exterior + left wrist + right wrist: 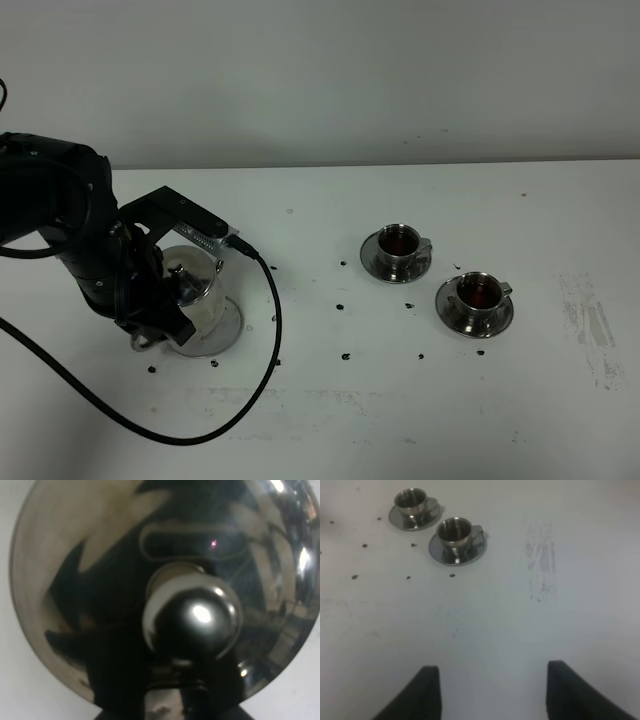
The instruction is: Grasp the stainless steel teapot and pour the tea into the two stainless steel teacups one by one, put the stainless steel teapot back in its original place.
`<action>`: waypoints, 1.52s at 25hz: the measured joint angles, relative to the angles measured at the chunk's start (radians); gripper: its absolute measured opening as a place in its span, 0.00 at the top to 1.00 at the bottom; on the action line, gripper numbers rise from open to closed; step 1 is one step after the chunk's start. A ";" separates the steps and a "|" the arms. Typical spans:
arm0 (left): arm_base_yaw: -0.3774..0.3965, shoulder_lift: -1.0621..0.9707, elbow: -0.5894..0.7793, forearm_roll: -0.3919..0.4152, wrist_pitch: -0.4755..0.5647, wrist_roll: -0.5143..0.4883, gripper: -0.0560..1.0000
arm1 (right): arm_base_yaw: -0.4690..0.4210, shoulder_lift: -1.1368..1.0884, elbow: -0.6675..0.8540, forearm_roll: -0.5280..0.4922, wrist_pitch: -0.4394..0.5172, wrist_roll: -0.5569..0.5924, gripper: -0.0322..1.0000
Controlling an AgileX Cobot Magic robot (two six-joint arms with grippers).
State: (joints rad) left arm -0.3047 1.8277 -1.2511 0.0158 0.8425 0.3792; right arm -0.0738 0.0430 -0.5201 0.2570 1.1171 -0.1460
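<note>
The left gripper [160, 325], black, is clenched at the shiny conical stainless steel teapot [195, 290], low on the side facing the arm; the exact contact spot is hidden behind the arm, so what part it pinches isn't clear. In the left wrist view the teapot's domed lid fills the pic, w/ its round polished knob [192, 617] at centre. The teapot is held upright above the round shiny steel coaster dish [225, 330] at the left of the white table [330, 420]. A black cable [270, 340] loops from the arm across the table in front. The right gripper [490, 692] hangs released over bare table, its two dark fingers [427, 690] well apart, nothing between them. Right of centre stand two small steel teacups on round saucers, one nearer the back [398, 242] and one nearer the front [477, 293], just beside each other, both holding dark tea. Small dark specks [345, 355] dot the table between teapot & cups.
</note>
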 joint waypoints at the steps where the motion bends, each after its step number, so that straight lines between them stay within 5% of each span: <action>1: 0.001 0.007 0.000 0.001 -0.002 -0.003 0.78 | 0.000 0.000 0.000 0.000 0.000 0.000 0.52; 38: 0.011 0.131 0.001 -0.023 -0.118 -0.059 0.78 | 0.000 0.000 0.000 0.000 0.000 0.000 0.52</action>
State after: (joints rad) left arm -0.2935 1.9585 -1.2503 -0.0074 0.7241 0.3200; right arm -0.0738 0.0430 -0.5201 0.2570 1.1171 -0.1460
